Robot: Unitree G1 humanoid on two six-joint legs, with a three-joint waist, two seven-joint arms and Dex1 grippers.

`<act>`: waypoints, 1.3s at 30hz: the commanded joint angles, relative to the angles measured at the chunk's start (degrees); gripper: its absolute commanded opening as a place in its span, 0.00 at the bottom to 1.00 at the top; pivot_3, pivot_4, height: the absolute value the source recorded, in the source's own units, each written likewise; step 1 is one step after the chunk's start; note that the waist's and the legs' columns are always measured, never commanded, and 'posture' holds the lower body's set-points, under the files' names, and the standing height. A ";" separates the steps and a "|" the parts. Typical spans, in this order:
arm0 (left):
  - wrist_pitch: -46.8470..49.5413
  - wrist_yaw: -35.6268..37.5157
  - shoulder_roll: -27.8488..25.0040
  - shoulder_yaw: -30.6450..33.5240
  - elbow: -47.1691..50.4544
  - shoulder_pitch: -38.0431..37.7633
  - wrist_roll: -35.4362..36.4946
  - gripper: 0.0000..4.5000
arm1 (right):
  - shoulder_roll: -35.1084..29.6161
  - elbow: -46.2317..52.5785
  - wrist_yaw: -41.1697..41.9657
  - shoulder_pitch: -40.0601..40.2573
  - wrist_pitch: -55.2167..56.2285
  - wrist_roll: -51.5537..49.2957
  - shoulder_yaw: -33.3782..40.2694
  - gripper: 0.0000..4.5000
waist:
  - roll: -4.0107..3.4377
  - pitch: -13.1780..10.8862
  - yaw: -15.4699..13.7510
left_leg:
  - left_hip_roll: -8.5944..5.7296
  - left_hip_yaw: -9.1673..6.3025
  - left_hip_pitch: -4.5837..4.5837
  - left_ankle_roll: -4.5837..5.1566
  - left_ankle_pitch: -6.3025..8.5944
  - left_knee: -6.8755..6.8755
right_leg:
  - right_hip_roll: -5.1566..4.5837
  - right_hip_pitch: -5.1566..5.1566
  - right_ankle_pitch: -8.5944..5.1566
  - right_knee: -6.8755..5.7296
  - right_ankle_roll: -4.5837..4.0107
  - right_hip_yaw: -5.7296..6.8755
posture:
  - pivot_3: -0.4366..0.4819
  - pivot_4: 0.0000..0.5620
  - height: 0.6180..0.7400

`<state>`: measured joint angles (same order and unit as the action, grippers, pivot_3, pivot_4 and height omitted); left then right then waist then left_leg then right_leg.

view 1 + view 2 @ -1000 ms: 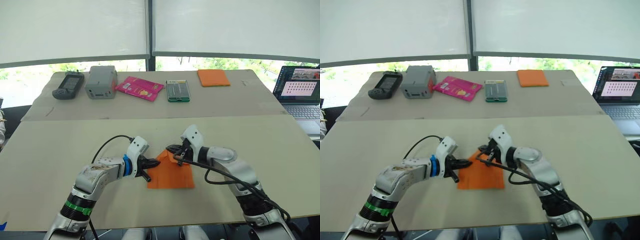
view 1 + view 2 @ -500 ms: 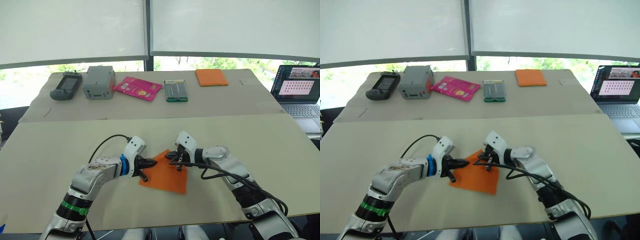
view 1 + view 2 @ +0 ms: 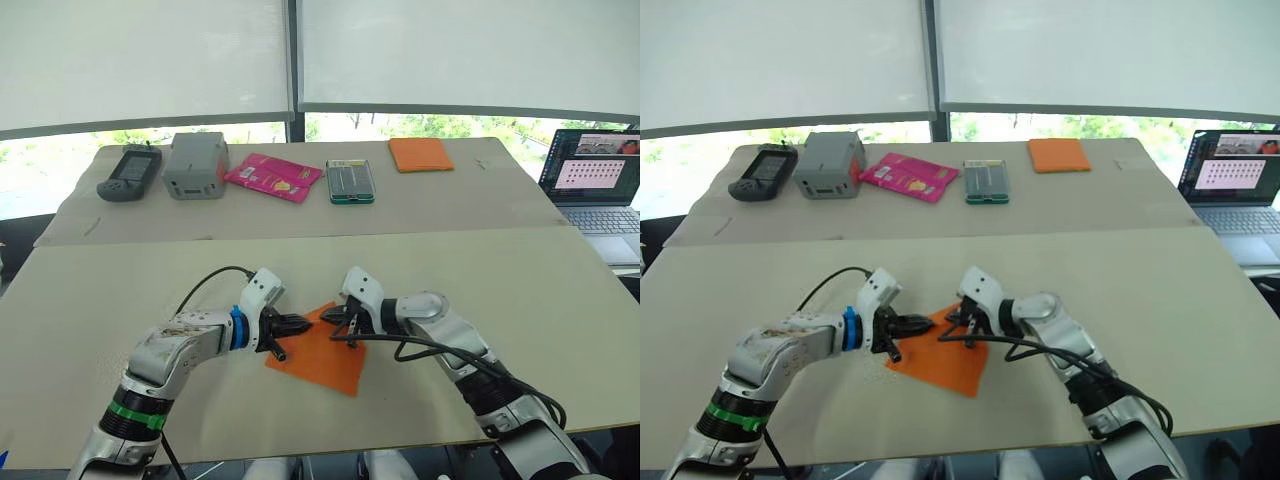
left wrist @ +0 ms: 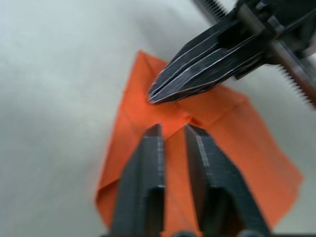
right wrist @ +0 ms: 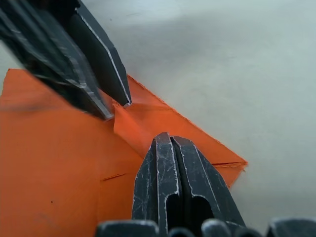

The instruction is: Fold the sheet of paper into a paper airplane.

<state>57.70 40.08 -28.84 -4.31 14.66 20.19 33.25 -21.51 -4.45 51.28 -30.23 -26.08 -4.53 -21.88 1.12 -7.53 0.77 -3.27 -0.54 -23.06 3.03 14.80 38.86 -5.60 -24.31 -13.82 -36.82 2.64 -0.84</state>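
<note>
Paper (image 3: 318,355) lay flat on near table (image 3: 90,300), far corner folded over. Left gripper (image 4: 171,129) sat over paper near the fold, fingers slightly parted, pinching nothing. Right gripper (image 5: 168,139) pressed together, tips on the folded flap.

Sheet of paper (image 3: 322,352) bright orange, plain. Worktop (image 3: 120,290) beige. Far edge: pink packet (image 3: 275,177), orange pad (image 3: 421,154), grey box (image 3: 194,165).

Thin matt orange sheet of paper (image 3: 322,352), creased; smooth pale matt table (image 3: 120,290); scuffed dark metal fingers (image 4: 148,173).
</note>
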 commanded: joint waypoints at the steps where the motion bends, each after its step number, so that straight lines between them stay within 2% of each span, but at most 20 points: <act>1: -4.26 -2.68 0.66 7.92 -1.63 4.38 0.72 0.50 | -0.06 -0.63 0.43 1.07 -0.45 1.24 -1.73 0.00 | 0.00 0.00 -0.04 | 0.00 -0.01 0.00 0.00 0.00 0.00 | 0.01 0.00 0.00 0.00 0.00 0.01 | 0.48 0.27 1.00; 3: -6.37 -3.27 0.72 9.00 -4.09 5.18 -0.43 0.63 | 0.13 -0.35 0.26 1.14 -0.63 1.33 -1.66 0.00 | 0.00 0.00 -0.07 | -0.01 0.00 0.05 -0.01 -0.01 0.00 | 0.02 0.03 0.00 -0.02 0.00 0.06 | 0.48 0.27 1.00; 6: -8.47 -1.74 0.59 6.88 -5.60 5.09 -1.80 0.47 | 0.47 0.19 -0.07 1.40 -1.17 1.35 -1.45 0.00 | 0.00 0.00 -0.05 | -0.04 0.03 0.19 -0.04 -0.02 -0.05 | 0.05 0.12 0.00 -0.02 0.00 0.06 | 0.48 0.27 1.00; 10: -12.15 1.08 -1.13 -1.64 -4.69 2.94 -7.08 0.17 | 0.64 0.70 -0.32 1.85 -1.44 1.58 -1.32 0.00 | 0.00 0.00 -0.03 | -0.06 0.03 0.14 -0.04 -0.02 -0.04 | 0.09 0.10 0.00 -0.01 0.00 0.03 | 0.48 0.27 1.00; 12: -13.69 1.59 -0.97 -3.92 -4.86 1.82 -8.54 0.02 | 0.62 0.88 -0.47 1.98 -1.49 1.68 -1.25 0.00 | 0.00 0.00 -0.02 | -0.05 0.03 0.14 -0.05 -0.02 -0.05 | 0.06 0.10 0.00 0.00 0.00 -0.01 | 0.48 0.27 1.00; 18: -18.00 2.20 -1.17 -9.65 -6.39 -0.76 -13.95 0.01 | 0.63 1.34 -0.93 1.75 -1.60 1.53 -0.65 0.00 | 0.00 0.00 -0.04 | -0.03 0.02 0.12 0.02 0.03 -0.06 | -0.04 0.08 0.00 0.01 0.00 -0.04 | 0.48 0.27 1.00; 24: -19.79 2.24 -1.72 -10.94 -10.35 -1.21 -17.53 0.01 | -0.75 3.49 3.00 2.44 -1.59 1.27 -3.04 0.00 | 0.00 0.01 -0.05 | -0.03 0.02 0.16 0.30 0.19 -0.05 | -0.04 0.11 0.00 0.01 0.00 -0.01 | 0.48 0.27 1.00; 31: -20.74 2.68 -0.46 -11.43 -12.11 -0.71 -18.30 0.01 | -4.24 5.46 5.91 2.67 -4.04 4.26 -7.98 0.00 | -0.02 0.03 -0.23 | -0.02 0.01 0.57 0.40 0.26 -0.07 | -0.07 0.27 0.00 0.07 0.00 0.03 | 0.48 0.27 1.00; 35: -21.15 2.90 -0.22 -11.63 -12.60 -0.48 -18.63 0.01 | -5.71 7.15 5.90 2.65 -5.36 3.62 -6.60 0.00 | -0.01 0.04 -0.56 | -0.03 0.01 0.62 0.42 0.27 -0.06 | -0.10 0.32 0.00 0.07 0.00 0.03 | 0.48 0.27 1.00; 39: -21.40 3.00 0.58 -12.31 -12.65 -0.36 -18.62 0.01 | -3.98 7.24 4.95 1.89 -4.81 0.00 -2.12 0.00 | 0.00 0.04 -0.84 | -0.04 0.02 0.62 0.42 0.27 -0.05 | -0.16 0.32 0.00 0.07 0.00 0.01 | 0.48 0.27 1.00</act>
<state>35.21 43.52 -28.14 -14.99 4.14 20.41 16.89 -25.76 3.69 56.28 -28.57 -29.59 -3.12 -25.91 1.11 -7.49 -0.08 -3.31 -0.53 -22.45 3.45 15.07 38.82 -5.78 -23.99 -13.82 -36.74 2.64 -0.83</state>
